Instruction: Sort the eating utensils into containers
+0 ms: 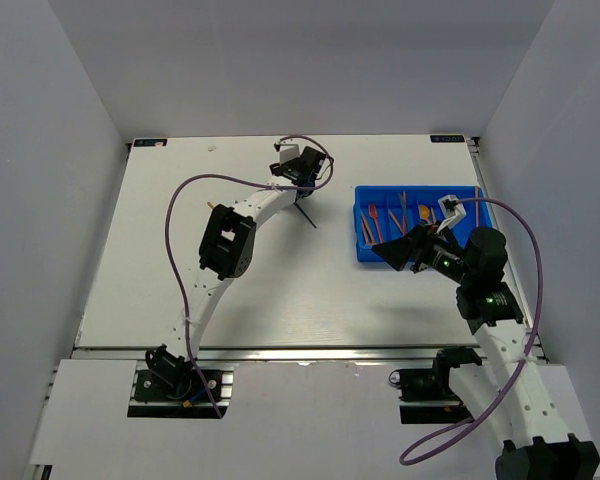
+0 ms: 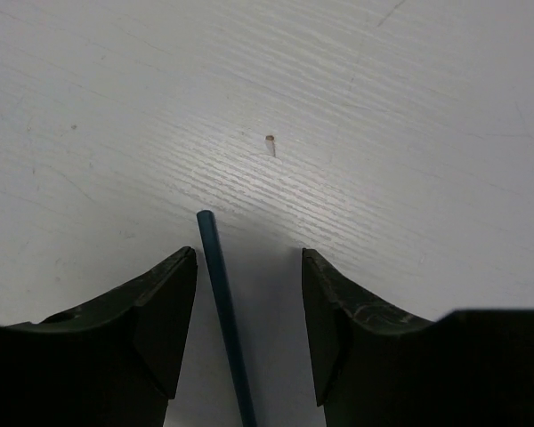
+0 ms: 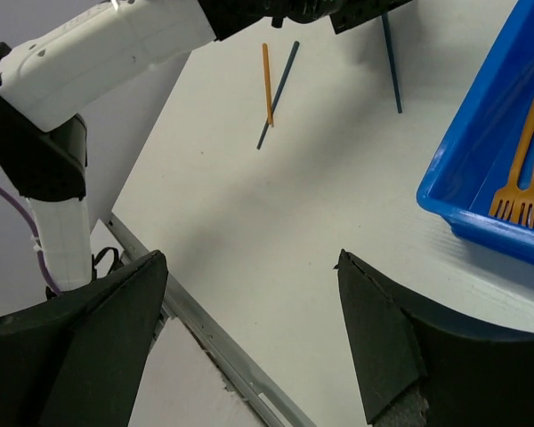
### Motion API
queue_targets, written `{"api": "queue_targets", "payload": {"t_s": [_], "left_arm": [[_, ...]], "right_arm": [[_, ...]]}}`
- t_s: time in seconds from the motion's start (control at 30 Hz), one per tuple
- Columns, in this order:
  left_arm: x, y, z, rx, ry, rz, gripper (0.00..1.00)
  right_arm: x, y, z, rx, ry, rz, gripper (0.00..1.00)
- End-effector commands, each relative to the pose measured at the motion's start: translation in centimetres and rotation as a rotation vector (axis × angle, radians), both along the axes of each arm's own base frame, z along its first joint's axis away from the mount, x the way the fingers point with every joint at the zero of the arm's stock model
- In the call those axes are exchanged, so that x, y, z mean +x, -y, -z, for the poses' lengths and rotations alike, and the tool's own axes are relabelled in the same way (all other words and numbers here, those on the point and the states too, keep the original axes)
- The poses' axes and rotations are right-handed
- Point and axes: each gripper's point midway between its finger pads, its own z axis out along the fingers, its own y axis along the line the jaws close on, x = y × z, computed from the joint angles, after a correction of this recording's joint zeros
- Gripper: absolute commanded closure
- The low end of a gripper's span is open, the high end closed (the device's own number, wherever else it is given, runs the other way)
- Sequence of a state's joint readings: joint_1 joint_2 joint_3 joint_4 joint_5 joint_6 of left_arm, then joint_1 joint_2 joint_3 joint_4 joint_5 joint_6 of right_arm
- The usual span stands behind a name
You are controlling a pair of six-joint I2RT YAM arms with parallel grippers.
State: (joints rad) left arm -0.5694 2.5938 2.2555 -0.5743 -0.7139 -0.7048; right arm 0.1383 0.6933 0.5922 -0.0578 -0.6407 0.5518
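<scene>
White wood-grain table (image 1: 280, 300), pale grey walls on three sides. Both arm bases sit at the near edge.

Right gripper (image 3: 251, 262): jaws wide apart, nothing between them, over bare table. Just to the right of these jaws is a corner of the bright blue rectangular plastic tray (image 3: 463, 209). Orange plastic forks (image 3: 514, 206) lie in the compartment nearest the jaws, tines toward them. Overhead view: more orange and red utensils (image 1: 400, 215) lie in the other compartments. The right gripper's body overlaps the tray's near edge and hides part of it.

Ahead of the right jaws, well apart from them, a thin orange plastic stick (image 3: 267, 84) and a thin dark blue plastic stick (image 3: 279, 93) lie on the table, meeting at one end. The white left arm (image 3: 107, 44) passes over them and covers most of the pair from overhead. A purple cable (image 1: 170, 235) loops off that arm.

Farthest out: left gripper (image 2: 247, 267), pointed down at the table. Jaws apart, not clamped. A dark teal-blue plastic stick (image 2: 222, 302) runs between them, nearer one finger (image 2: 160, 311) than the other, touching neither as far as visible. Its tip ends just ahead of the jaws. Flat or tilted: cannot tell. A small brown speck (image 2: 270, 140) sits on the table farther ahead.
</scene>
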Motion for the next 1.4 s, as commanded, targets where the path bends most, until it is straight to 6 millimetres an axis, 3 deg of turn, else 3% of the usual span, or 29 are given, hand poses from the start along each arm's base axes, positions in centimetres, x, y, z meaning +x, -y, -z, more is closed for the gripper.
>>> {"api": "queue_targets", "payload": {"t_s": [0.0,0.13,0.23,0.37,0.4,0.43,0.47,0.53,0.7,0.77,0.8,0.83,0.87,0.9,0.93,0.97,1.0,1.03,1.07,1.1,1.13,1.2,1.23,1.27,1.37], "left_arm": [[1.1,0.3,-2.6,-0.032,0.040,0.012,0.40],[0.3,-0.1,-1.0,-0.010,-0.010,0.013,0.46],[-0.4,-0.3,0.3,0.005,-0.057,0.020,0.64],[-1.7,-0.4,2.0,0.005,-0.120,0.031,0.77],[-2.1,-0.4,2.3,0.001,-0.134,0.037,0.85],[-2.9,-0.7,3.5,0.008,-0.169,0.046,0.86],[-3.3,-0.7,3.3,0.005,-0.177,0.052,0.88],[-4.9,-1.2,4.7,0.030,-0.227,0.065,1.00],[-8.1,-0.9,2.6,0.015,-0.219,0.119,1.00],[-9.6,-0.3,0.8,-0.035,-0.182,0.154,1.00],[-10.1,0.0,0.1,-0.065,-0.164,0.166,1.00],[-10.8,0.9,-0.7,-0.107,-0.152,0.198,1.00],[-10.8,1.6,-2.0,-0.145,-0.107,0.218,1.00],[-12.2,1.2,-1.4,-0.146,-0.121,0.221,1.00],[-12.7,1.8,-3.9,-0.177,-0.077,0.240,1.00],[-13.0,2.2,-5.0,-0.201,-0.046,0.252,1.00],[-14.0,1.8,-4.5,-0.205,-0.057,0.258,1.00],[-14.6,2.1,-6.6,-0.239,-0.019,0.273,1.00],[-14.9,2.5,-7.2,-0.271,0.001,0.291,1.00],[-15.9,2.2,-6.6,-0.274,-0.014,0.298,1.00],[-16.4,2.3,-8.0,-0.300,0.009,0.309,1.00],[-17.2,2.6,-8.7,-0.344,0.023,0.334,1.00],[-18.1,2.4,-8.1,-0.352,0.011,0.339,1.00],[-18.4,2.7,-9.3,-0.392,0.036,0.359,1.00],[-19.9,3.3,-10.4,-0.456,0.068,0.393,1.00]], "right_arm": [[-0.7,0.1,-1.5,-0.015,0.065,-0.004,0.19],[-1.0,-0.2,-1.8,-0.007,0.071,-0.022,0.20],[-1.1,-0.3,-2.2,-0.001,0.079,-0.027,0.20],[-1.1,-0.4,-2.0,0.004,0.075,-0.031,0.20],[-1.1,-0.4,-2.0,0.007,0.077,-0.033,0.20],[-1.1,-0.5,-1.8,0.007,0.074,-0.035,0.19],[-1.1,-0.5,-1.8,0.007,0.072,-0.036,0.19],[-1.1,-0.6,-1.6,0.007,0.063,-0.044,0.18],[-0.3,-0.8,-0.1,-0.025,0.034,-0.044,0.15],[0.8,-1.1,1.5,-0.086,-0.001,-0.018,0.17],[0.3,-2.4,2.2,-0.125,-0.013,-0.055,0.17],[1.5,-2.4,4.4,-0.207,-0.069,0.001,0.17],[1.9,-2.9,5.1,-0.253,-0.072,0.005,0.17],[1.4,-4.5,5.4,-0.278,-0.070,-0.030,0.17],[2.2,-4.8,7.1,-0.322,-0.106,-0.007,0.18],[2.5,-5.6,7.1,-0.306,-0.104,-0.006,0.19],[2.3,-6.7,8.3,-0.313,-0.130,-0.033,0.20],[2.4,-7.4,8.7,-0.306,-0.138,-0.044,0.22],[3.0,-8.4,8.1,-0.274,-0.107,-0.048,0.22],[2.6,-9.6,8.9,-0.260,-0.130,-0.079,0.24],[2.7,-10.3,8.9,-0.249,-0.129,-0.085,0.24],[3.0,-11.9,9.0,-0.223,-0.136,-0.105,0.25],[3.2,-12.5,8.7,-0.205,-0.136,-0.110,0.26],[3.2,-13.1,8.5,-0.191,-0.133,-0.121,0.26],[3.8,-15.0,7.8,-0.136,-0.139,-0.148,0.28]]}}
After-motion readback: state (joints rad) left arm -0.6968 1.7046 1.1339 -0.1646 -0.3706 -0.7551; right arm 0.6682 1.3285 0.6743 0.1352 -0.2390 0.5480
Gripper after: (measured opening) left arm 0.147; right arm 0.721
